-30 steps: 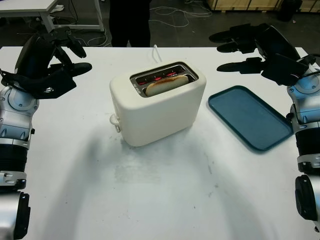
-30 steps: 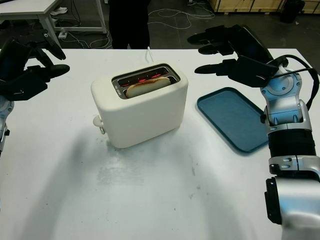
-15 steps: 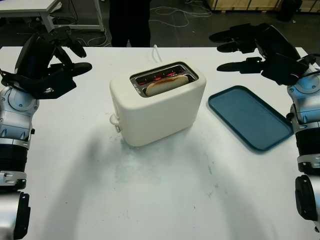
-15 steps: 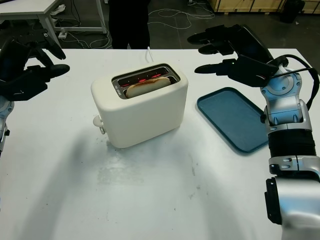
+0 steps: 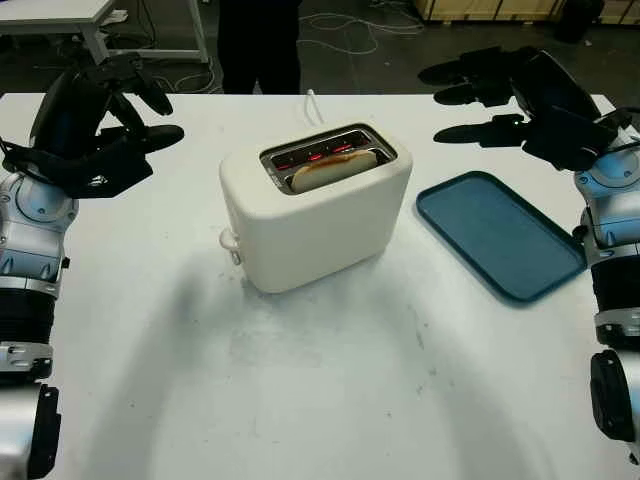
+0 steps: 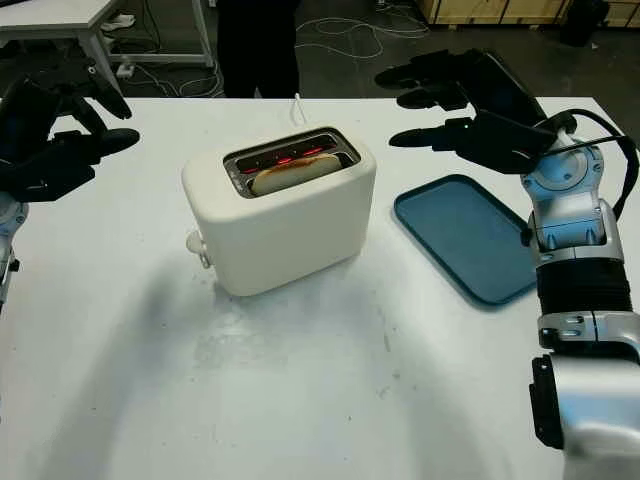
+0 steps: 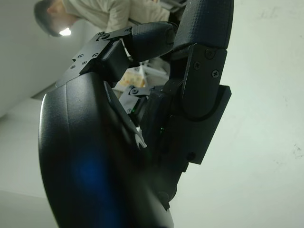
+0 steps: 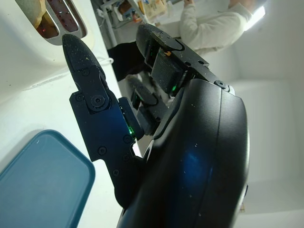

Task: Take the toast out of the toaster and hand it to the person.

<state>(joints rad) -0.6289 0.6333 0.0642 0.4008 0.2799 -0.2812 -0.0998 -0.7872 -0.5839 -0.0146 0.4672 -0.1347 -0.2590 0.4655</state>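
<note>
Still holding off from the toast, seated low in the nearer slot of the toaster.
Shows no shift over the last second, so leaves the pull not yet begun. Keeps the right hand released and empty, raised to the right of the toaster, over the far end of the blue tray. Keeps the left hand likewise empty, raised well to the left of the toaster. Glows red inside the far slot, so calls for a careful pinch from above. Finds nothing blocking the slot. Places the person behind the toaster, past the far edge of the table.

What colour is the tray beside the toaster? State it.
The tray is dark teal blue, clearest in the left eye view.
</note>
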